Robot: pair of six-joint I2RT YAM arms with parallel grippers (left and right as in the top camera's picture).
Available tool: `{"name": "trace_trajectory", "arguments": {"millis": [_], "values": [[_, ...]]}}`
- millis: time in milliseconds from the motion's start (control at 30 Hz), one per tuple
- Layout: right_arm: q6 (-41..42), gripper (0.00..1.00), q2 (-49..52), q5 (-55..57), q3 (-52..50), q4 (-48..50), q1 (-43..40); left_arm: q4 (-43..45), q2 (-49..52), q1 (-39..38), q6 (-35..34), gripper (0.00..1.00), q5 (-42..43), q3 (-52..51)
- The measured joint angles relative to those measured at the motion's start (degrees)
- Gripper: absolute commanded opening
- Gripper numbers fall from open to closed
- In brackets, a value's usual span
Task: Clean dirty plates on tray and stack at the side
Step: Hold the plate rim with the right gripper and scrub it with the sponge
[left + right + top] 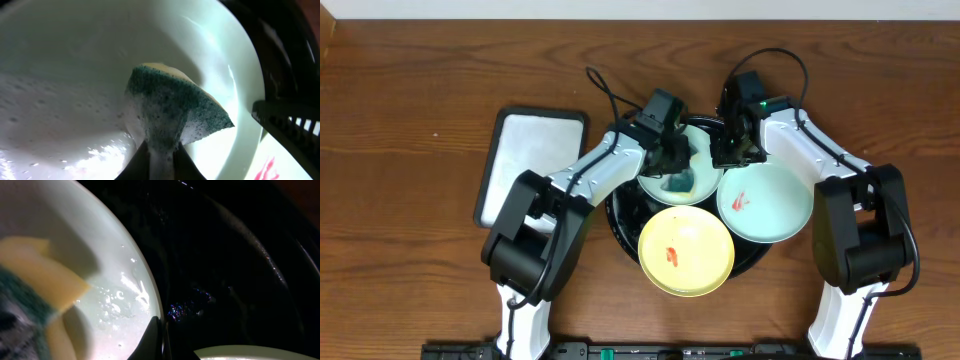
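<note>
Three plates sit on the black tray. The far mint-green plate is wet and soapy. My left gripper is shut on a green and yellow sponge and presses it on that plate. My right gripper is shut on that plate's right rim; the sponge shows at the left of the right wrist view. A second mint-green plate with a red smear lies at the right. A pale yellow plate with a red smear lies at the front.
A white rectangular dish with a black edge lies on the wood table to the left of the tray. The tray's black floor is wet beside the held plate.
</note>
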Motion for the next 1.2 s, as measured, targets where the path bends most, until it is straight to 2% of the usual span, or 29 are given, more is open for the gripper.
{"name": "trace_trajectory", "arguments": {"millis": [167,300,400,600,933,1200], "values": [[0.17,0.01,0.0,0.04,0.0,0.0,0.0,-2.54,-0.04,1.14,1.84,0.07,-1.07,0.09],[0.2,0.01,0.0,0.04,0.0,0.0,0.0,-3.21,-0.26,1.95,8.04,0.07,-8.09,0.24],[0.2,0.01,0.0,0.04,0.0,0.0,0.0,-0.98,-0.26,2.58,12.98,0.07,-14.32,0.2],[0.35,0.01,0.0,-0.02,0.0,0.17,0.0,6.34,0.02,2.12,20.13,0.07,-19.41,-0.31],[0.11,0.01,0.0,0.15,0.0,-0.09,0.0,15.78,0.07,2.82,22.75,0.07,-24.39,-0.35],[0.09,0.01,0.0,0.24,0.0,-0.17,0.0,18.12,0.07,3.32,22.95,0.07,-24.09,-0.35]]}}
